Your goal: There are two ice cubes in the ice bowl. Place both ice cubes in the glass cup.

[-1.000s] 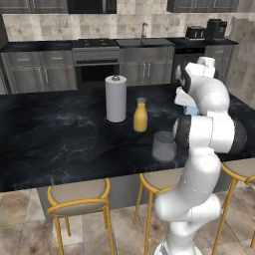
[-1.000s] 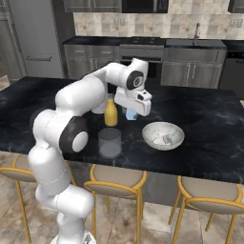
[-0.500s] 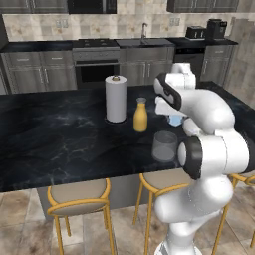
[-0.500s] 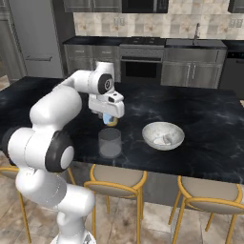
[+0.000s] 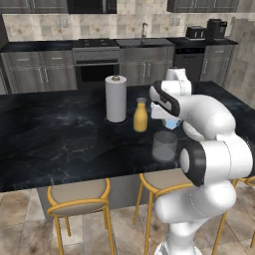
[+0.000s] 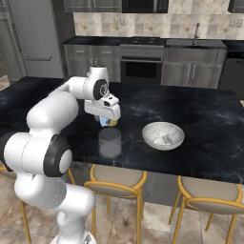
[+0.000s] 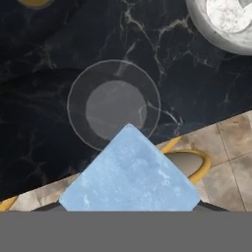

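My gripper point(image 6: 106, 120) is shut on one pale blue ice cube point(image 7: 129, 172) and hangs just above and slightly behind the clear glass cup point(image 6: 110, 142). In the hand view the cube covers the near rim of the glass cup point(image 7: 114, 106), which looks empty. From the left side the gripper point(image 5: 172, 123) sits over the glass cup point(image 5: 164, 146). The white-grey ice bowl point(image 6: 148, 133) stands to the right of the glass, with a pale lump inside that I take for the second cube point(image 6: 167, 139). The ice bowl point(image 7: 206, 27) also shows at the hand view's upper right.
An orange juice bottle point(image 5: 141, 115) stands just behind and left of the glass, and a white paper towel roll point(image 5: 116, 98) stands farther left. Yellow-framed stools point(image 5: 79, 194) line the counter's near edge, close to the glass.
The arm has swung from left of the bowl toward the glass, carrying the ice cube, and now hangs lower and closer to the glass. Bowl, bottle and glass stay put.
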You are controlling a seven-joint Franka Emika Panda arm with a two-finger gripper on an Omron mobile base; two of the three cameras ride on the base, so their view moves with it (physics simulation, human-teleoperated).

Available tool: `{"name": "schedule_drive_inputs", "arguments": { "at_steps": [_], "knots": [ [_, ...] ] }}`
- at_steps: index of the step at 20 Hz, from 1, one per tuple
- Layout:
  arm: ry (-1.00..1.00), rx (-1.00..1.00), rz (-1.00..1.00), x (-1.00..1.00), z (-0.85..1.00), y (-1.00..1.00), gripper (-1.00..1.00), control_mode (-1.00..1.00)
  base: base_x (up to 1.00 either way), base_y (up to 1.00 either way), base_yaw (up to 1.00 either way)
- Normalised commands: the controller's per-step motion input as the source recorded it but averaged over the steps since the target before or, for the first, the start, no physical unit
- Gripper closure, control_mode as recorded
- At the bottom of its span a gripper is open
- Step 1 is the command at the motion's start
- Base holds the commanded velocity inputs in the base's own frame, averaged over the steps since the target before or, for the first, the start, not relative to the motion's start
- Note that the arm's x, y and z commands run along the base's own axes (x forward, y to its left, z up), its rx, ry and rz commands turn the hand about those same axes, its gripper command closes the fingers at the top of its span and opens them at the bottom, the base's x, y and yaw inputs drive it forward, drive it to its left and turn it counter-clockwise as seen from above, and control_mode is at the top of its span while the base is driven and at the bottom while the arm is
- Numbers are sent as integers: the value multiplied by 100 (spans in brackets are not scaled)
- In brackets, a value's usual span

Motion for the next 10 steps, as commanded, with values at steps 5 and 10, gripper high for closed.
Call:
{"name": "schedule_drive_inputs", "arguments": {
  "at_steps": [5,10],
  "knots": [
    [-2,0,2,23,-18,0,100,-100,0,0,0],
    [-2,0,1,23,-14,0,100,-100,0,0,0]
  ]
}}
